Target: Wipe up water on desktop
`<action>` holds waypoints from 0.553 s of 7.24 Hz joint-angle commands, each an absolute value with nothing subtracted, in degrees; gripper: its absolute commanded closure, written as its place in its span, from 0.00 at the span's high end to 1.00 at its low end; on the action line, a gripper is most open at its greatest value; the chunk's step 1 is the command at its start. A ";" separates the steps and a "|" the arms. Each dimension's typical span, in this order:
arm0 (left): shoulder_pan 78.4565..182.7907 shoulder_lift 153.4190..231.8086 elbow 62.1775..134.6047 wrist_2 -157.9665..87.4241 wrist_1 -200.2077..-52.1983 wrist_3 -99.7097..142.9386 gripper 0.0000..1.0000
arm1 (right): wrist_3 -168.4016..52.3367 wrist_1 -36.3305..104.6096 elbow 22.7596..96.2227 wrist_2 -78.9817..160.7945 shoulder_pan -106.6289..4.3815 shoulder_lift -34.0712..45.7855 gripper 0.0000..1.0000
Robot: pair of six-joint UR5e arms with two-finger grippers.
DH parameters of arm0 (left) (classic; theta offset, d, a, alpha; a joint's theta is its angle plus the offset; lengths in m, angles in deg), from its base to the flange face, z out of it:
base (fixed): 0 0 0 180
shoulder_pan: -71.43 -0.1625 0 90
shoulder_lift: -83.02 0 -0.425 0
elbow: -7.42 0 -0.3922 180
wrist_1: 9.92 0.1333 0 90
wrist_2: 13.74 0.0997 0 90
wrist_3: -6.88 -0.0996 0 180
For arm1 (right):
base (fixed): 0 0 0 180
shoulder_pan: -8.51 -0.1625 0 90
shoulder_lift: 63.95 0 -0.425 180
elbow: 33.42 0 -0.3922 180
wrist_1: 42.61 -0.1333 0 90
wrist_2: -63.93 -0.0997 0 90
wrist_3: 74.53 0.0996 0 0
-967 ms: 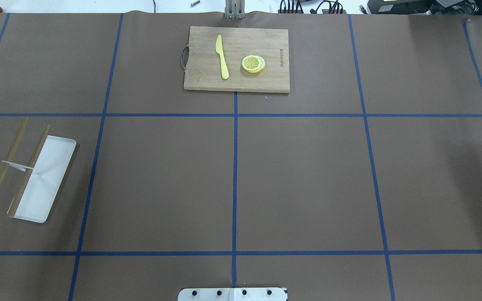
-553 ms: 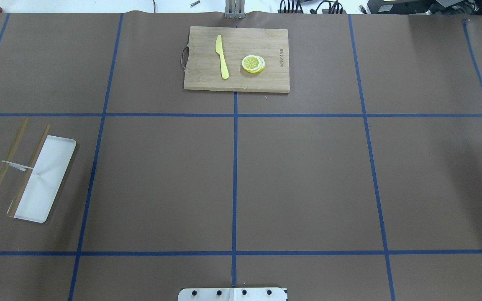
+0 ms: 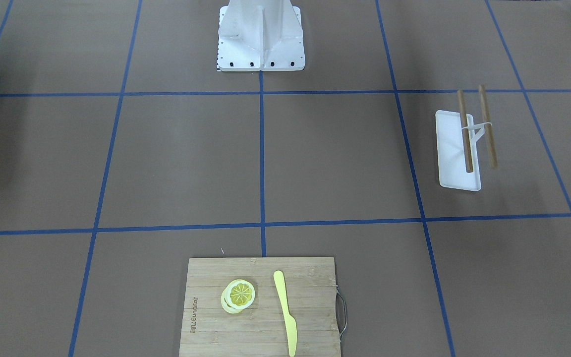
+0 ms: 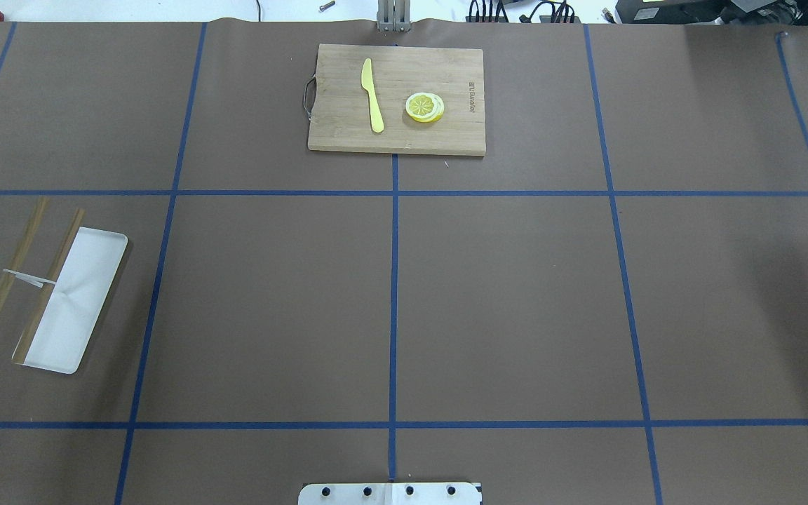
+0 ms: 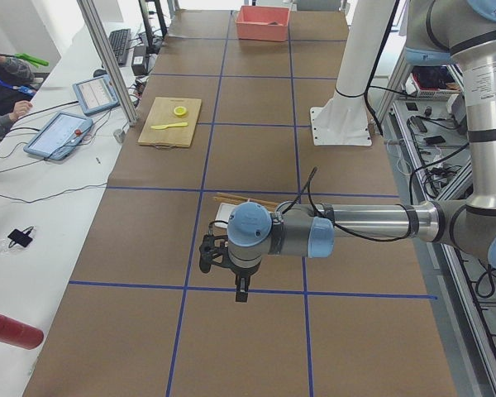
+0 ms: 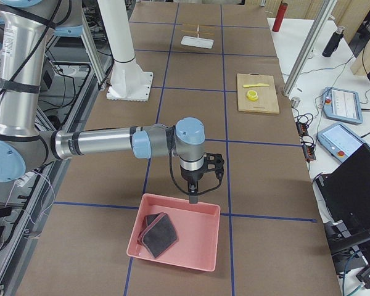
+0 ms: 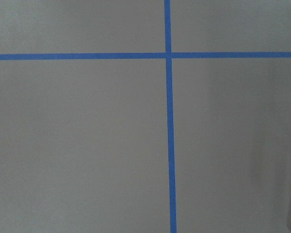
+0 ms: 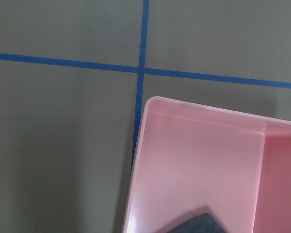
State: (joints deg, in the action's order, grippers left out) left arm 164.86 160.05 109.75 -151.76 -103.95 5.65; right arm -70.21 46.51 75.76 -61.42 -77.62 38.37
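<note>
The desktop (image 4: 516, 301) is a wide brown surface crossed by blue tape lines; I make out no water on it in any view. A dark grey folded cloth (image 6: 159, 233) lies in a pink bin (image 6: 179, 262) at the table's right end; its corner shows in the right wrist view (image 8: 199, 224). My right gripper (image 6: 194, 198) hangs over the bin's far rim, apart from the cloth. My left gripper (image 5: 242, 294) hangs over bare desktop near a tape crossing. Both show only in side views, so I cannot tell whether they are open or shut.
A bamboo cutting board (image 4: 334, 133) with a yellow knife (image 4: 373, 95) and lemon slices (image 4: 424, 106) lies at the far middle. A white tray (image 4: 74, 308) with two joined wooden sticks (image 4: 8, 280) lies at the left. The robot's base (image 3: 260, 34) stands at the near middle.
</note>
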 commanded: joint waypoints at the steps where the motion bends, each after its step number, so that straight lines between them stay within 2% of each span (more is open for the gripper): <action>1: 164.86 160.10 109.73 -151.81 -103.88 5.65 0.99 | -70.49 46.69 75.31 -61.15 -77.62 39.32 1.00; 4: 164.86 160.27 109.73 -151.73 -103.97 5.48 0.99 | -70.57 46.43 75.22 -64.47 -77.62 40.11 1.00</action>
